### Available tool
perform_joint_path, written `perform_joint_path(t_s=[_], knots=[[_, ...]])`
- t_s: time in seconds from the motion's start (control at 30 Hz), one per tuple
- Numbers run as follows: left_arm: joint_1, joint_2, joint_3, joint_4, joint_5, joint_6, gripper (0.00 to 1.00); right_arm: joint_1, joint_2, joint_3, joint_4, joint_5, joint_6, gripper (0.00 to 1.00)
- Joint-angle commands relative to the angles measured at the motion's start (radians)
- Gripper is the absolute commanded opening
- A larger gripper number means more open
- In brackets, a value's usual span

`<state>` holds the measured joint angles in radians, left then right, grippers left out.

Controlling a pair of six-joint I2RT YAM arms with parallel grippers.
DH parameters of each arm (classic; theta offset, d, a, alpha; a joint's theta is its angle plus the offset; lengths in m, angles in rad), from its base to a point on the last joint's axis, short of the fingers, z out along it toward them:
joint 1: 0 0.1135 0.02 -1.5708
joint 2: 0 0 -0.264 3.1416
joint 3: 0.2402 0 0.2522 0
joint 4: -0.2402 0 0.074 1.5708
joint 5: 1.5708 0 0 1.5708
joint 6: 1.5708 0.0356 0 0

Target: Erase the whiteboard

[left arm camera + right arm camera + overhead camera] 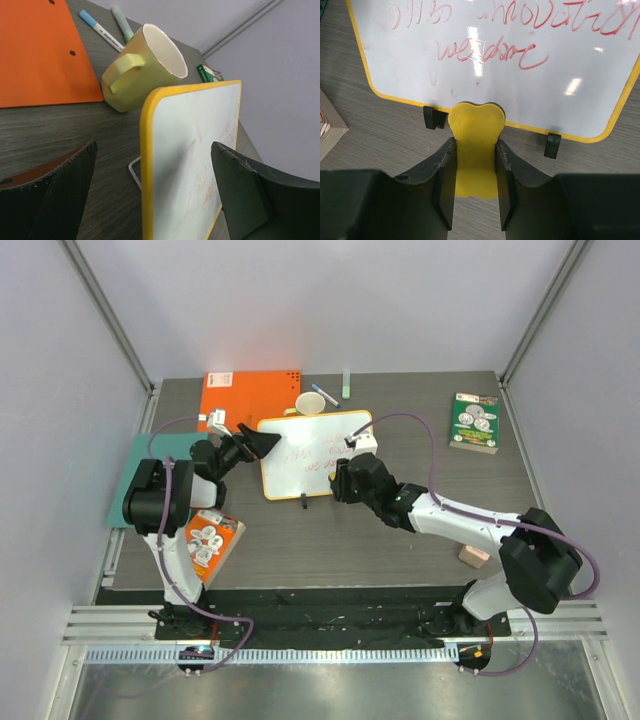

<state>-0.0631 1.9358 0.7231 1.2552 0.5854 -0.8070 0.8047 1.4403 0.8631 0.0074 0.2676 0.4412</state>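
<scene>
Across board (pixel 570 100), nothing wiped yet, red writing (pixel 490 52) intact; eraser (pixel 476 120) pinched in right gripper (pixel 475 150), left gripper (pixel 154 150) wide about rim.

Top view looks down over the whole surface (pixel 330 540); both wrist views sit low, close; all share the whiteboard (pixel 300 455).

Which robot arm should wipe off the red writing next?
Right, probably. The right gripper grips a yellow eraser-like piece at the near rim of the whiteboard, below the red writing. The left gripper is open and empty, straddling the board's corner.
</scene>
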Motion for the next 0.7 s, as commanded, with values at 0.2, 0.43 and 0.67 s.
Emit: perform_joint_path(t_s=[0.2, 0.43, 0.67], knots=[[0.002, 0.086, 0.042, 0.19, 0.053, -0.093, 0.9, -0.016, 0.035, 0.086, 0.022, 0.024, -0.018, 0.01], [0.002, 0.078, 0.047, 0.141, 0.044, -0.074, 0.89, -0.015, 0.037, 0.083, 0.017, 0.018, -0.006, 0.01], [0.002, 0.071, 0.058, 0.087, 0.03, -0.041, 0.86, -0.015, 0.026, 0.094, 0.009, 0.022, -0.025, 0.01]])
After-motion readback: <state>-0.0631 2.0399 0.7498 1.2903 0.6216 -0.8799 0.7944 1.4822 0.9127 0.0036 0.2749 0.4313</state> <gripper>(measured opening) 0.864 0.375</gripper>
